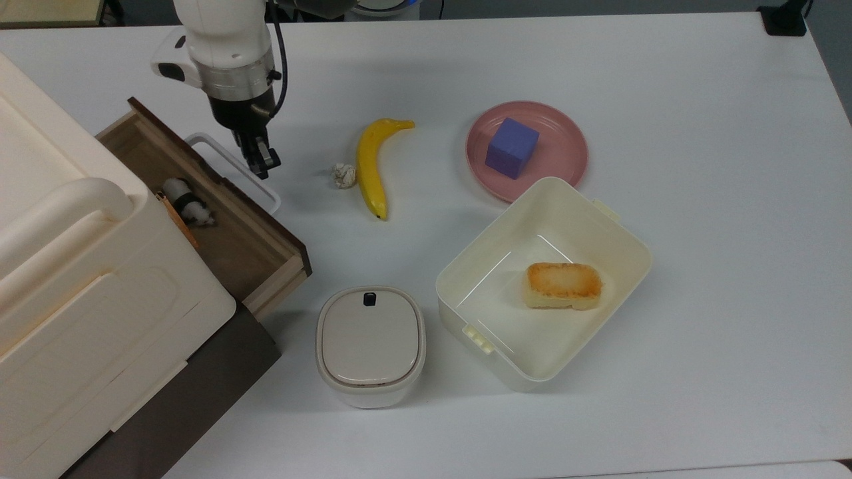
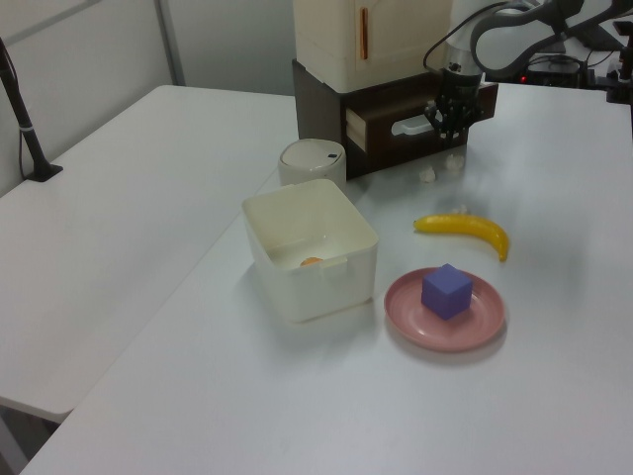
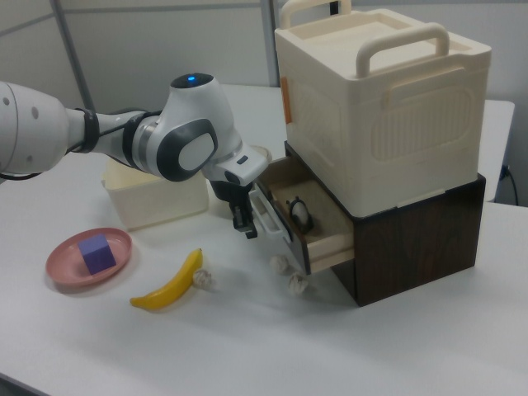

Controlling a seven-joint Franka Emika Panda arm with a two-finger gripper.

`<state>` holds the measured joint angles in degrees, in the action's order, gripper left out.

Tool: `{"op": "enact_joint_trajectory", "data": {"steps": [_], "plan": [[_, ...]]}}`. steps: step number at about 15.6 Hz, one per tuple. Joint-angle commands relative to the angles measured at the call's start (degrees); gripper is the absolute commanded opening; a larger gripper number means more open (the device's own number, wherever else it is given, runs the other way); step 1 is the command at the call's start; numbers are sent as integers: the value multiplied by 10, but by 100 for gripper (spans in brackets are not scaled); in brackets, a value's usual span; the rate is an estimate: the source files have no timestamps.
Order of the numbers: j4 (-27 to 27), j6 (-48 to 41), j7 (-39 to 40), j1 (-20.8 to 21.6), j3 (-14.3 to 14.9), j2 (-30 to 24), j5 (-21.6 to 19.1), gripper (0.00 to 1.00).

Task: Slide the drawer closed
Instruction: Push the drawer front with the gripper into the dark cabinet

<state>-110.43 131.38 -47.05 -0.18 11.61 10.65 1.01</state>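
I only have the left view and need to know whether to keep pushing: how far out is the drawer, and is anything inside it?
Observer: In the top view the drawer is partly open, with a strip of its wood floor showing beyond the cream cabinet.
Operator: Anything in that strip?
Observer: A small panda toy lies in it, close to the cabinet's edge.
Operator: Where is the gripper?
Observer: The gripper is at the outer side of the white loop handle, toward the banana. I cannot confirm contact.
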Motion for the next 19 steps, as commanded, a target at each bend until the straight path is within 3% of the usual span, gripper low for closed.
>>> {"op": "enact_joint_trajectory", "data": {"steps": [1,7,13,19], "plan": [[-3,57,-16,-5,5,7,20,0],[3,97,-34,-22,6,18,28,0],[7,117,-159,-22,5,46,153,0],[22,117,-182,-27,5,58,165,0]]}}
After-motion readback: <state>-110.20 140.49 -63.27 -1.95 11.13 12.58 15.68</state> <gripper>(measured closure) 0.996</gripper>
